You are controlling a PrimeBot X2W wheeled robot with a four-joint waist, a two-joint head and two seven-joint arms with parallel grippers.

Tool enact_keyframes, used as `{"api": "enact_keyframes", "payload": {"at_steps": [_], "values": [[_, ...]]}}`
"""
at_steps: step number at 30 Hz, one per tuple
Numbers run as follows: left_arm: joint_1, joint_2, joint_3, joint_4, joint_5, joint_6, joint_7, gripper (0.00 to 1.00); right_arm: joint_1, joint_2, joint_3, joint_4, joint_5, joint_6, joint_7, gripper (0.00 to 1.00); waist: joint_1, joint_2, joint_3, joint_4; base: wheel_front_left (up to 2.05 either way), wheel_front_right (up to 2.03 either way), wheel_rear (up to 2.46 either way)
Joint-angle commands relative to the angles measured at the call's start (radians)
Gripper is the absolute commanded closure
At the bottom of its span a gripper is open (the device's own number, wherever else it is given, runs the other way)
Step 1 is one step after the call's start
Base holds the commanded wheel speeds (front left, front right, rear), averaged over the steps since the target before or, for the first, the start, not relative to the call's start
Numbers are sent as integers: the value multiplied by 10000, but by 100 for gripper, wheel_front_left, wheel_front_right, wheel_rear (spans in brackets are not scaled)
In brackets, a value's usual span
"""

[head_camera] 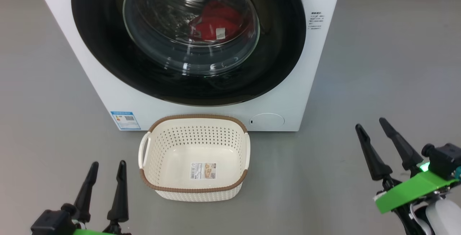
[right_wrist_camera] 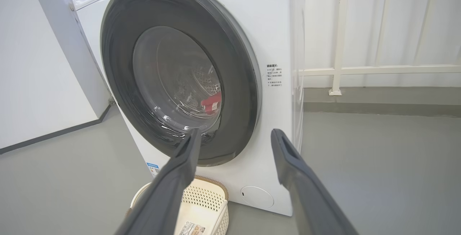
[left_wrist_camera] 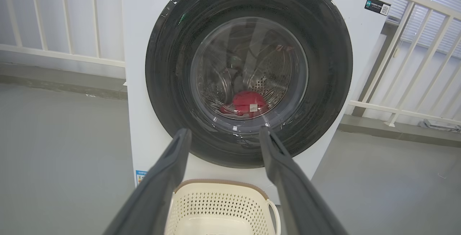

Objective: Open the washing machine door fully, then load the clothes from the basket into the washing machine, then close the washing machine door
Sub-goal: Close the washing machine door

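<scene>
Labels:
- Blue energy sticker [head_camera: 125, 120] low on the washing machine [head_camera: 151, 108]; print too small to read.
- Black text block [head_camera: 316, 20] beside the door [head_camera: 97, 30]; unreadable.
- Black QR label [left_wrist_camera: 377, 6] near the machine's top corner.
- Barcode sticker [head_camera: 203, 170] on the bottom of the basket [head_camera: 194, 191].

Counts and materials:
- One white boxy machine with one round white hatch [head_camera: 267, 120].
- One glossy black round door, shut, with bulging clear glass.
- One red garment, the clothes [head_camera: 216, 21], with a white label [head_camera: 220, 32]. It lies in the perforated steel drum behind the glass, beyond both sets of fingertips.
- One cream perforated basket with a brown woven rim, on the grey floor [head_camera: 54, 102]. It sits between the grippers, just right of the left gripper [head_camera: 108, 163] and well apart from the right gripper [head_camera: 370, 122].

Both pairs of dark tapered fingers are released and grasp nothing.
</scene>
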Motion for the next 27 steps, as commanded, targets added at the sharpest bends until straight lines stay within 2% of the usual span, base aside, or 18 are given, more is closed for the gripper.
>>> {"api": "enact_keyframes", "payload": {"at_steps": [1, 10, 27], "values": [[-95, 158, 321, -204, -40, -31, -80, 0, 137, -136, 125, -293, 6, -27, -48, 0, 0, 0, -82, -92, 0, 0, 0], [93, 158, 401, -232, -80, -31, -80, 0, 921, 89, -91, -478, -46, -27, -48, 0, 0, 0, -259, -443, 0, 0, 0], [176, 164, 373, -235, -166, -31, -80, 0, 1066, 175, -276, -458, -146, -27, -48, 0, 0, 0, -310, -641, 0, 0, 0]]}}
